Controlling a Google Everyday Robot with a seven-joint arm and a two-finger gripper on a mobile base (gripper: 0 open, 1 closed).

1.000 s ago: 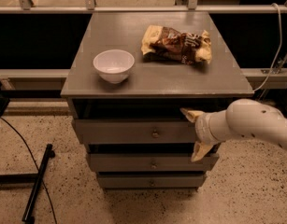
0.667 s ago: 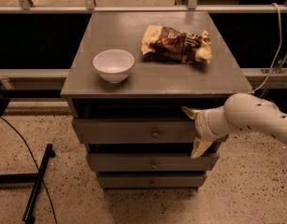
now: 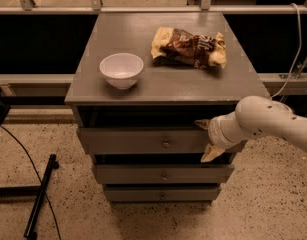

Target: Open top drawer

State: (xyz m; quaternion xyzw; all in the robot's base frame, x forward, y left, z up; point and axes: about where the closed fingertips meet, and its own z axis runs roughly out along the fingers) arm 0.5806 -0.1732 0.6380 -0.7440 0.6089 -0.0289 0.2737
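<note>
Jaws spread over the right end of the top drawer front

Jaws of the white arm's tan two-finger gripper (image 3: 201,141) stand released and wide apart, one above the other. The upper finger (image 3: 202,124) lies at the top edge of the drawer front and the lower finger (image 3: 211,154) at its bottom edge. Whether either presses on the wood cannot be told.

Task item: the top drawer (image 3: 143,141) is the widest and tallest of three grey wooden fronts in the grey wooden cabinet (image 3: 158,81). It is plain and flat, with one small round metal knob (image 3: 166,144) at centre. It sits directly under the cabinet top, with a dark gap above it. Its inside is hidden.

Containers: a white round bowl (image 3: 121,70) stands upright on the left of the cabinet top, its inner surface showing plain white. A brown and yellow crinkled snack bag (image 3: 189,47) lies flat at the right rear, well apart from the bowl.

Against the earlier views: drawer front, bowl and bag lie as before, and the gripper keeps its place at the drawer's right end. The white forearm (image 3: 265,121) stands slightly higher
</note>
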